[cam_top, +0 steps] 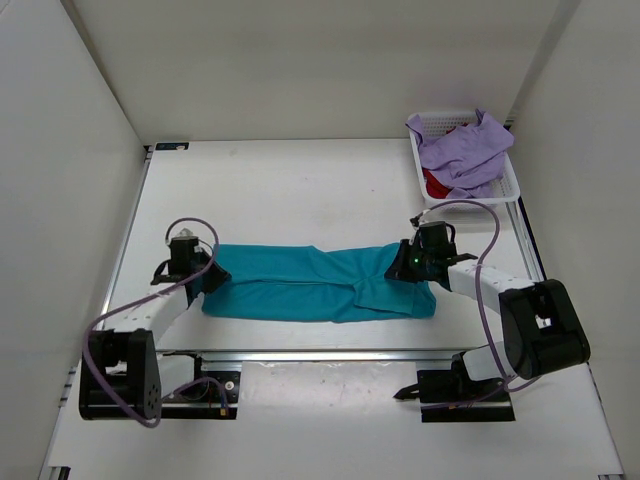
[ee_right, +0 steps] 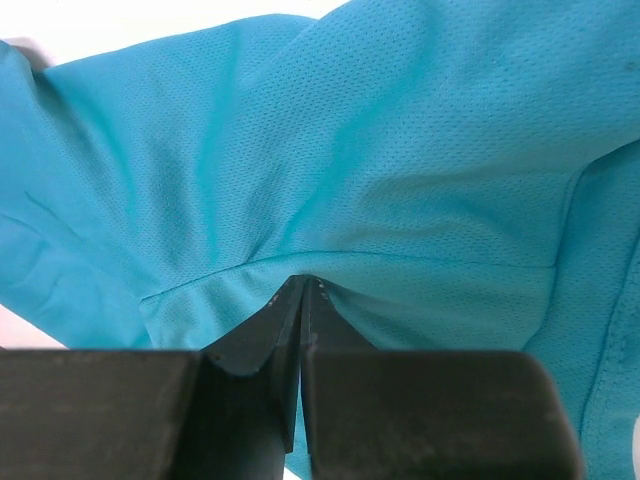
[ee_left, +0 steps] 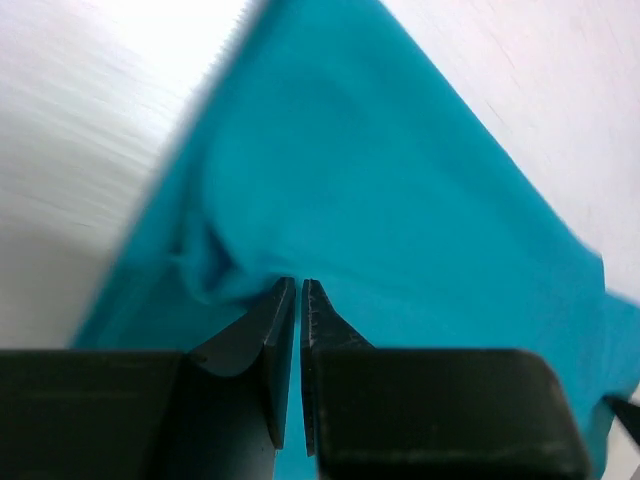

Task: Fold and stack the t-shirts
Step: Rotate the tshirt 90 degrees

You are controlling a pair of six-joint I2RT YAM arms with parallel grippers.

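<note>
A teal t-shirt lies as a long band across the middle of the table, stretched between the two arms. At its left end my left gripper is shut on the cloth; the left wrist view shows the jaws pinching a fold of teal fabric. My right gripper is shut on the shirt near its right end, and a seam of the teal mesh cloth is caught at its fingertips. A lavender t-shirt is heaped over a deep red t-shirt in the basket.
A white mesh basket stands at the back right corner of the table. White walls close in the left, right and back sides. The arm bases and their purple cables sit along the near edge.
</note>
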